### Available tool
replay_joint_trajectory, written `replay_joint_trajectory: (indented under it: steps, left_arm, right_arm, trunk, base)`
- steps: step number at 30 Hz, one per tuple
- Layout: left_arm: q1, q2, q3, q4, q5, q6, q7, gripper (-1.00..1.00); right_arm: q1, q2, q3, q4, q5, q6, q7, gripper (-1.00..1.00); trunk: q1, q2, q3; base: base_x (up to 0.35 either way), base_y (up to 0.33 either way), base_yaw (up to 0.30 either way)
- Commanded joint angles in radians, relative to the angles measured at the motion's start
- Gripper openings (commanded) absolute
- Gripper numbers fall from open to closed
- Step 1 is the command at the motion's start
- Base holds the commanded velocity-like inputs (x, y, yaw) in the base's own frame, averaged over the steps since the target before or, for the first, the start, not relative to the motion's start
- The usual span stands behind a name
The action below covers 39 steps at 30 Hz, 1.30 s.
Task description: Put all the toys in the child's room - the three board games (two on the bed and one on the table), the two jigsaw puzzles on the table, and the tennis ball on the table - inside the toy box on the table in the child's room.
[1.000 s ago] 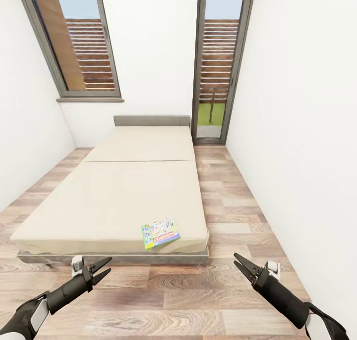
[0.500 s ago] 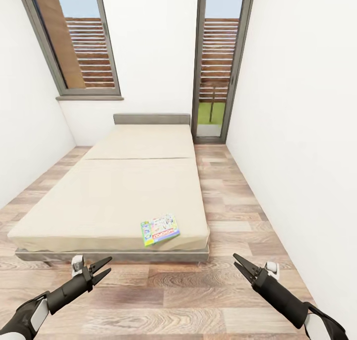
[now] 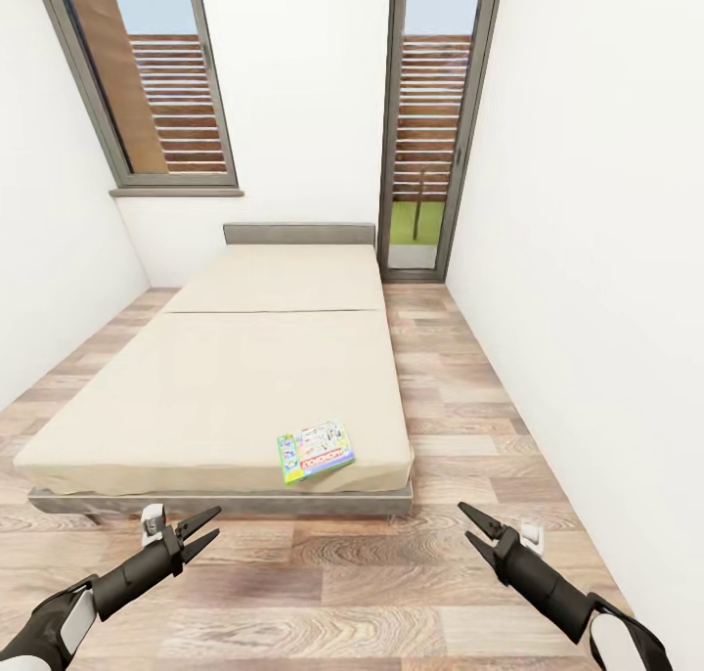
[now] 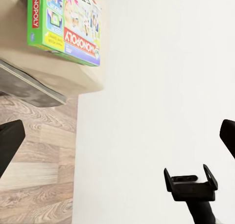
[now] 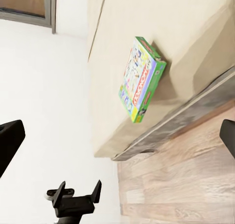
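1. Near the foot edge of the bed (image 3: 225,378), toward its right corner: board game (image 3: 316,451) lying flat, just short of the edge;
2. left claw (image 3: 200,532) open, empty, over floor (image 3: 323,593);
3. right claw (image 3: 474,530) open, empty; bare floor strip between bed and right wall (image 3: 587,290).

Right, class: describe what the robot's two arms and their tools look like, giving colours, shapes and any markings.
Both arms are black tubes with white shell segments nearer the body. The left tool and right tool are each two slim, pointed black fingers in a V. A small white block sits beside each wrist. No cables or markings are visible.
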<state>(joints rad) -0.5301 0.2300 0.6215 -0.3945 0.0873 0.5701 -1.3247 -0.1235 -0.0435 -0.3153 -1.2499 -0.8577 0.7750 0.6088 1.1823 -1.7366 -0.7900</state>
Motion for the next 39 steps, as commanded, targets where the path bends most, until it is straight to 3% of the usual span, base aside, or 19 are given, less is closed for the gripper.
replay_joint_trajectory:
  steps: [1, 10, 39]
  left_arm:
    - [-0.001, 0.000, 0.003, 0.000, -0.001, 0.010, -0.003, 1.00]
    - [-0.001, -0.002, 0.002, 0.000, 0.000, 0.011, -0.004, 1.00]
    - [-0.001, -0.003, 0.003, 0.000, -0.001, 0.011, -0.003, 1.00]
  right_arm:
    - [-0.002, 0.000, -0.001, 0.004, -0.012, 0.006, -0.002, 1.00]
    - [-0.005, -0.002, 0.001, 0.019, -0.044, 0.004, -0.014, 1.00]
    - [-0.005, -0.001, 0.001, 0.021, -0.053, 0.003, -0.013, 1.00]
  trunk:
    - [0.000, 0.000, -0.001]
    - [0.000, 0.000, -0.001]
    - [0.000, 0.000, -0.001]
  base:
    - [0.000, 0.000, 0.000]
    - [0.000, 0.000, 0.000]
    - [0.007, -0.072, 0.000]
